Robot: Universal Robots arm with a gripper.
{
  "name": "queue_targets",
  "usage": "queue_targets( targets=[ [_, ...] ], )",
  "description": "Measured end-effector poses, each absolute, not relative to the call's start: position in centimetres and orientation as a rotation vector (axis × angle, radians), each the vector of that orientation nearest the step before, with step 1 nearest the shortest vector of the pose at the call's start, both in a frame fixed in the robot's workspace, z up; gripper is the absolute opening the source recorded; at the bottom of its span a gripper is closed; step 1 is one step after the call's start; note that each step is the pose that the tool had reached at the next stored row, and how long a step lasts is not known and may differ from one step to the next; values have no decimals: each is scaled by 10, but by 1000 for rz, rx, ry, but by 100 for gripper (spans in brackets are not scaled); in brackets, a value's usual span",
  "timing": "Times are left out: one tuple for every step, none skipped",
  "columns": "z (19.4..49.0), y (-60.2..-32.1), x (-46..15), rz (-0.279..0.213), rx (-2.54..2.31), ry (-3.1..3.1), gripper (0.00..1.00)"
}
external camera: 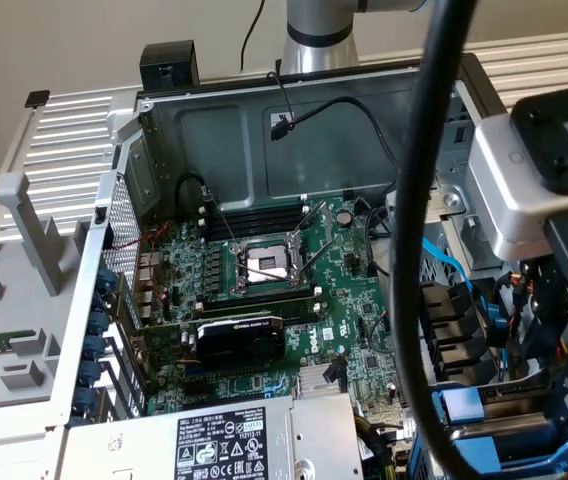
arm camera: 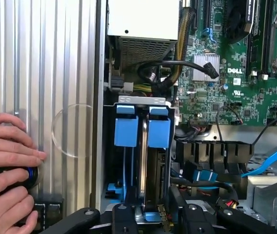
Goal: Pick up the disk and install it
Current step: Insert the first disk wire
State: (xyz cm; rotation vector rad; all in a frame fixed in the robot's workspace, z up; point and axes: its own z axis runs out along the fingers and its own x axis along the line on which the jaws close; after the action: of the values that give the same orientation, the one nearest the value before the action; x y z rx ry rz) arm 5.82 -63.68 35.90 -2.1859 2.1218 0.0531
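The black gripper hangs over the drive cage at the edge of the open computer case. Directly ahead of it, on its centre line, is the flat silver disk in its bright blue plastic carrier. The disk stands on edge in the cage. Its long axis runs straight away from the gripper, so the two are in line, not crossed. Whether the gripper is clamped on the disk's near end or has let go cannot be told.

There is one disk, and two square blue tabs sit side by side at its far end. Off to one side, outside the case wall, two hands of a person rest on a round black knob set on the ribbed silver metal surface. Beyond the disk is one pale grey power-supply box, and beside that the green motherboard.
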Motion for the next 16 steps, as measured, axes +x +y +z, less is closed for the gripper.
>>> queue_targets(
  targets=[
    [359,-639,58,54,-2187,2121,40],
    [359,-640,58,57,-2187,2118,40],
    [359,-640,58,63,-2189,2110,40],
    [359,-640,58,73,-2193,2096,40],
    [359,-640,58,87,-2196,2079,40],
    [358,-640,58,100,-2201,2062,40],
    [358,-640,58,109,-2207,2047,40],
    [358,-640,58,117,-2212,2034,40],
    [357,-640,58,124,-2216,2023,40],
    [357,-640,58,129,-2223,2010,40],
    [357,-640,58,134,-2229,1999,40],
    [356,-640,58,139,-2234,1989,40],
    [356,-640,58,146,-2240,1977,40],
    [355,-640,58,151,-2245,1966,40],
    [354,-640,58,155,-2250,1957,40],
    [354,-640,58,159,-2255,1949,40]
  ],
)
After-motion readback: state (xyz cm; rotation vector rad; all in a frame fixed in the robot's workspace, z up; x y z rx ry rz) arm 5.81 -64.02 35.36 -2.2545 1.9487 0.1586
